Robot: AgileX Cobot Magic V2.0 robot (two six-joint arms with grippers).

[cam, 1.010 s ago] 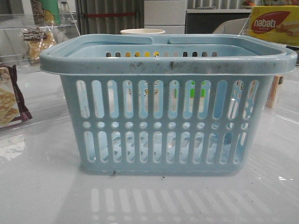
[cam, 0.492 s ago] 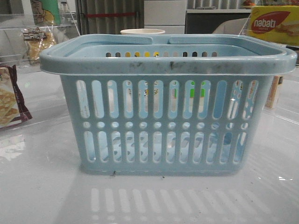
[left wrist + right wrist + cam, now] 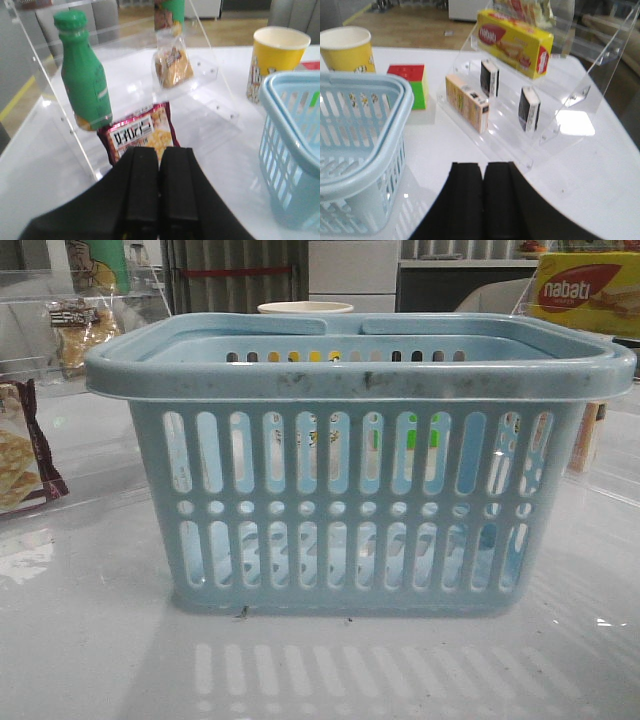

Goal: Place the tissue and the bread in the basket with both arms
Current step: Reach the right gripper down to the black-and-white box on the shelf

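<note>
The basket (image 3: 360,465), light blue with slotted and round-holed sides and a wide rim, is set upright on the table; its handles are folded down along the rim. The bread (image 3: 172,64), golden-brown in a clear packet with a dark label, is held on a clear stand's shelf, well apart from the basket. The tissue cannot be clearly identified.

My white glossy table (image 3: 90,640), blue basket (image 3: 360,460) standing on it, clear racks (image 3: 520,130) either side, yellow cup (image 3: 277,60), cube (image 3: 412,82).
</note>
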